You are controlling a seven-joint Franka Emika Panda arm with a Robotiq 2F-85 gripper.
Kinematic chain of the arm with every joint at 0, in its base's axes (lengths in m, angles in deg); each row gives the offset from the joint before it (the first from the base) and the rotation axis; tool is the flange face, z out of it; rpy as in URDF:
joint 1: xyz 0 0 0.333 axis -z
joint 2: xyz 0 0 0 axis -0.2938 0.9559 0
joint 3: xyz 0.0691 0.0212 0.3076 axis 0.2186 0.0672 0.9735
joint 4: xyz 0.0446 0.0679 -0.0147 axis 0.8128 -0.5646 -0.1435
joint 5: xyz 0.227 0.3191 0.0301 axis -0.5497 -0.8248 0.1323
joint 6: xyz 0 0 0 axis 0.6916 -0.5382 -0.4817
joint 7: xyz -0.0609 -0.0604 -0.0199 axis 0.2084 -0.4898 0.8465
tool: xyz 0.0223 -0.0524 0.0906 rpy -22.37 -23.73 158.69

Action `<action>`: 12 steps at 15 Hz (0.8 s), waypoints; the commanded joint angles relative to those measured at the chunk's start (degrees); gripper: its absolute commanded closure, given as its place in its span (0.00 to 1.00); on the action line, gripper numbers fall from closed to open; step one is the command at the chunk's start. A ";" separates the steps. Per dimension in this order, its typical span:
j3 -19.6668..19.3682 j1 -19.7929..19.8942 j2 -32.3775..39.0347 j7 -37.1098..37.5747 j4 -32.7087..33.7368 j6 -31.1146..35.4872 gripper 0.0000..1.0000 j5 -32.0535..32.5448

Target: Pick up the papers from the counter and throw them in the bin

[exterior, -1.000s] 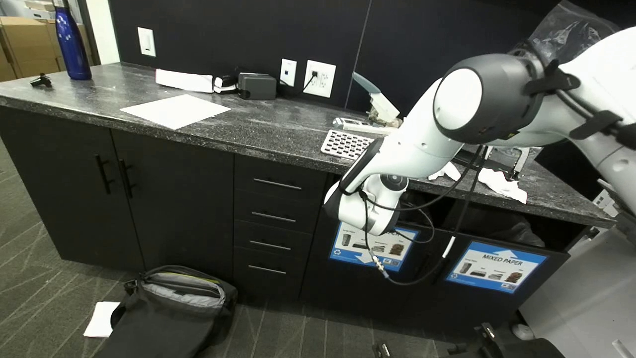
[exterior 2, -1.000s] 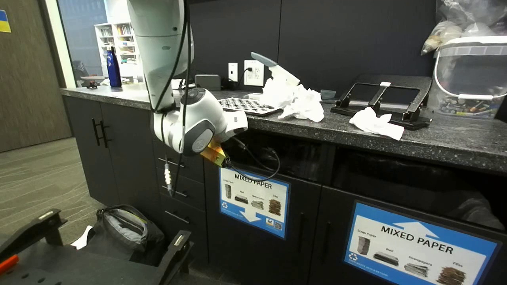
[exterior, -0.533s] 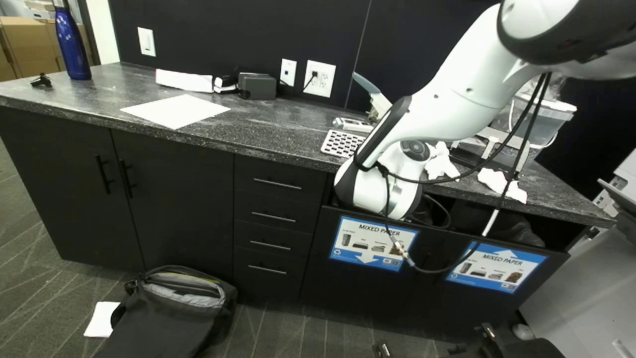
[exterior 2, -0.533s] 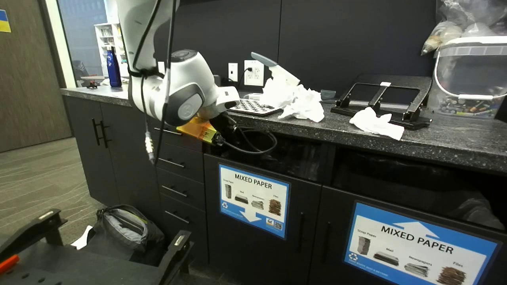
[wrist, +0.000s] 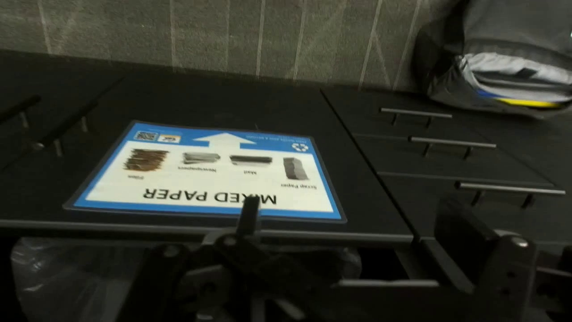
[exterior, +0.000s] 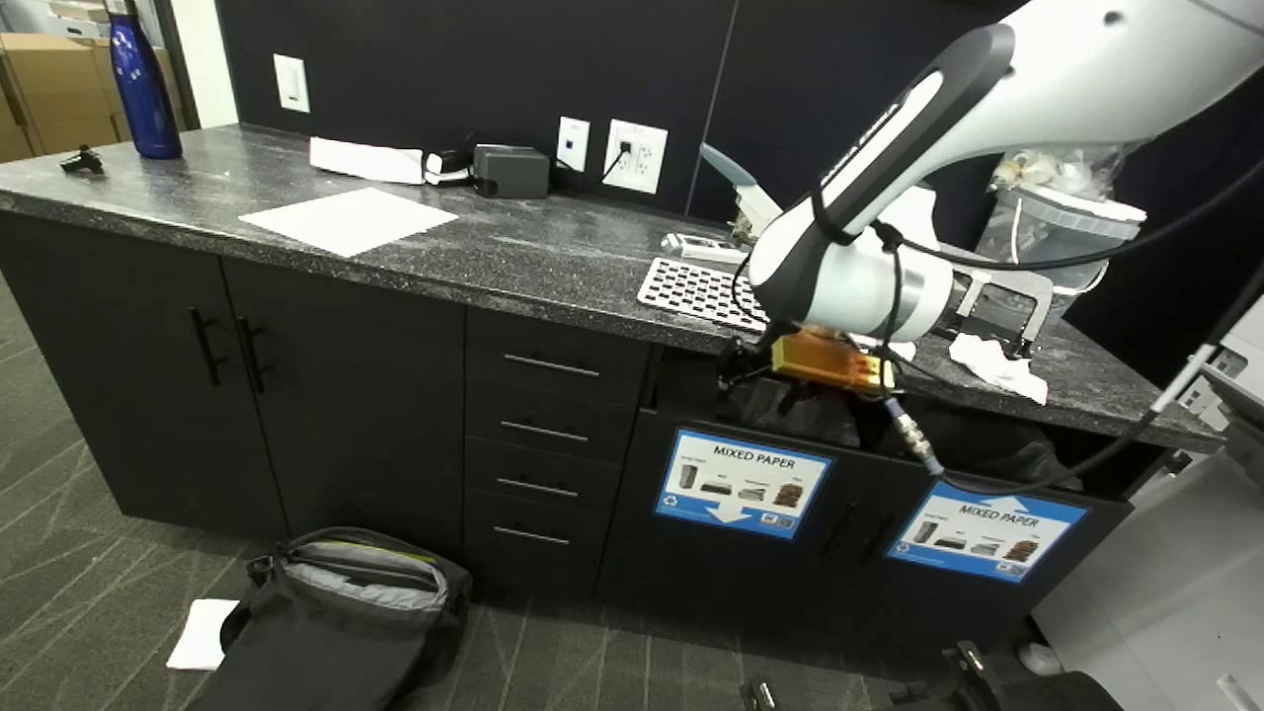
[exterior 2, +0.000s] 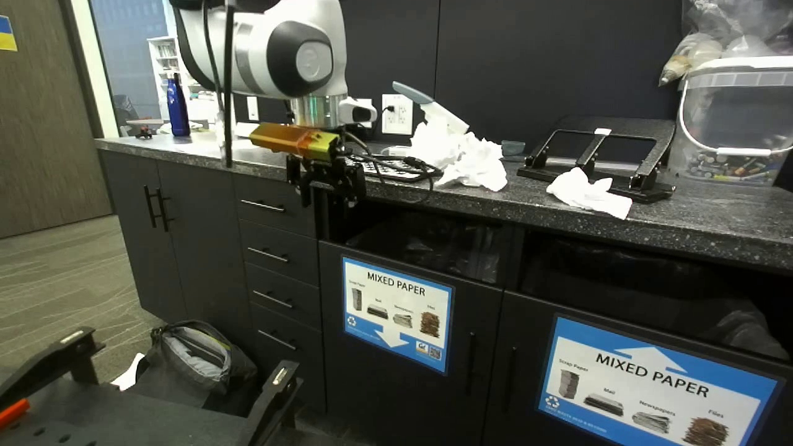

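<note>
While a heap of crumpled papers (exterior 2: 463, 158) lies on the counter (exterior 2: 725, 207) by the checkered mat (exterior: 691, 289), with one wad (exterior 2: 588, 193) apart from it near the black stand (exterior 2: 596, 150), my gripper (exterior 2: 329, 198) hangs just off the front edge, near the open bin (exterior 2: 433, 244), jaws spread wide with nothing between them. I judge the step in hand to be going for a paper, with nothing to drop yet. The next move, as I see it, calls for rising over the edge, crossing to the heap and coming down steeply, so the jaws straddle one loose fold and don't shove the rest about. Compared with a second ago, I have the gripper higher and pointing down in plain sight, where it was low and mostly hidden in front of the bin; the heap and the wad lie unchanged.
</note>
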 commanded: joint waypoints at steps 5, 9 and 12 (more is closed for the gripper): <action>-5.24 -0.50 -13.86 19.46 11.53 -24.30 0.00 26.19; -3.33 0.83 -8.58 23.87 23.19 -28.68 0.00 27.79; -3.79 1.19 -1.07 27.96 30.65 -27.72 0.00 25.90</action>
